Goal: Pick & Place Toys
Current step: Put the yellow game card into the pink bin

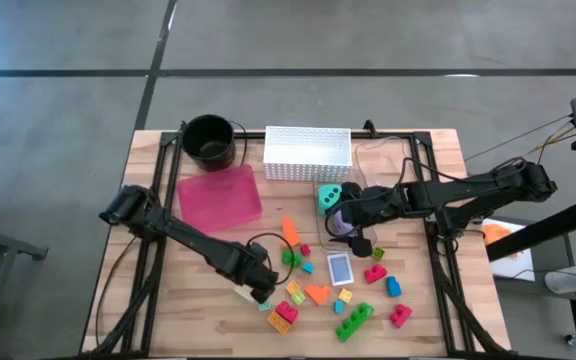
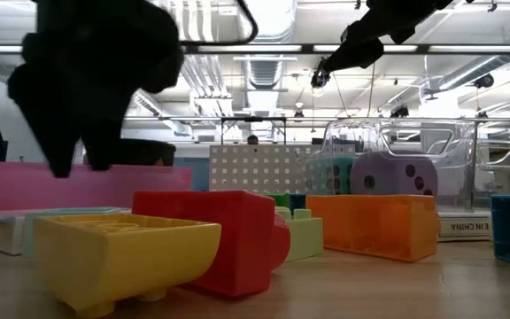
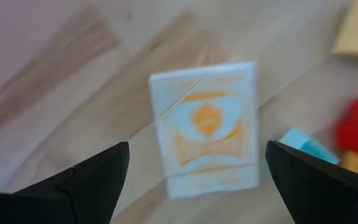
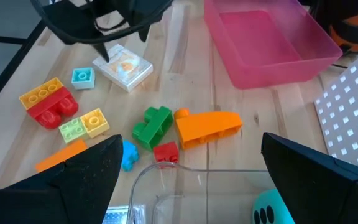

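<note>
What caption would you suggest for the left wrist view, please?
Open left hand poised over a small white-and-orange card lying on the wooden table.

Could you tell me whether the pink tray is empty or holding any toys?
Empty: the pink tray shows only its bare floor, with the toys outside it on the table.

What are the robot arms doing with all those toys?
They are tidying toys on a wooden table. The left gripper hangs open right over a small white card with an orange picture, as if about to pick it up. The right gripper is open too, above the purple dice and the teal dice. Nothing is held yet. Colourful blocks lie scattered on the table. The pink tray looks empty.
</note>
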`<state>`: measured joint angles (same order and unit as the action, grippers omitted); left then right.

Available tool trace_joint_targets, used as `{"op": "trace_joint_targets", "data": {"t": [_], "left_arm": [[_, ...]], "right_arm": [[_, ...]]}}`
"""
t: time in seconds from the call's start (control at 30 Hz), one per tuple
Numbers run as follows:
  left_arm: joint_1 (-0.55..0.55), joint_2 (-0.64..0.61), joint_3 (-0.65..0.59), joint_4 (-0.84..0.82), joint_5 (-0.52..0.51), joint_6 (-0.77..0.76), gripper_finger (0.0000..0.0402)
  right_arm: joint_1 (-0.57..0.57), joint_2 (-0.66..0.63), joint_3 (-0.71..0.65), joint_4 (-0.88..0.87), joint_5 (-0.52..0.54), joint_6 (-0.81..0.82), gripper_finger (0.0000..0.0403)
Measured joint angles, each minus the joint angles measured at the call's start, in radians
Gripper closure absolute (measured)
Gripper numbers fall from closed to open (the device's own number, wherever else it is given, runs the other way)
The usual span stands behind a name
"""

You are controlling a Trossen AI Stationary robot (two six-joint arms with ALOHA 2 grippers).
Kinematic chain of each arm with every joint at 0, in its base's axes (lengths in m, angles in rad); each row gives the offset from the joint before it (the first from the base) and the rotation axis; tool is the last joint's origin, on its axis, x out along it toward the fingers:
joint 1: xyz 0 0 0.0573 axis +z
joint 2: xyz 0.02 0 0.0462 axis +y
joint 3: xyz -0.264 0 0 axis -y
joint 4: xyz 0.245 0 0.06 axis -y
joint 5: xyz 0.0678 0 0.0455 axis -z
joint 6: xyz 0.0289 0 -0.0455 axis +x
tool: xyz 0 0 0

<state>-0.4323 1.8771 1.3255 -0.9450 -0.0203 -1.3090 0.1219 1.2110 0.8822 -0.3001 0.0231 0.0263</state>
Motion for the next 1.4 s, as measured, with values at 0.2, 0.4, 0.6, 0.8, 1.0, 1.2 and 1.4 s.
{"op": "trace_joint_targets", "data": {"t": [0.2,0.4,0.6,0.8,1.0,1.2,1.4], "left_arm": [[-0.001,0.046,-0.005,0.1,0.003,0.0,0.0021],[-0.001,0.065,-0.006,0.081,0.025,-0.002,0.0021],[0.0,0.069,-0.009,0.07,0.005,-0.005,0.0021],[0.0,0.109,-0.011,0.092,0.017,-0.007,0.0021],[-0.001,0.131,-0.01,0.086,0.025,-0.001,0.0021],[-0.001,0.132,-0.01,0.085,0.025,0.001,0.0022],[-0.001,0.132,-0.01,0.085,0.025,0.004,0.0055]], "right_arm": [[0.0,0.0,0.0,0.0,0.0,0.0,0.0025],[0.0,0.0,0.0,-0.001,0.0,0.0,0.0025],[0.0,0.0,0.0,-0.001,0.0,0.0,0.0025],[0.0,0.0,0.0,-0.001,0.0,0.0,0.0025],[0.0,0.0,0.0,-0.001,0.0,0.0,0.0025],[0.0,0.0,0.0,-0.001,0.0,0.0,0.0025],[0.0,0.0,0.0,-0.001,0.0,0.0,0.0025]]}}
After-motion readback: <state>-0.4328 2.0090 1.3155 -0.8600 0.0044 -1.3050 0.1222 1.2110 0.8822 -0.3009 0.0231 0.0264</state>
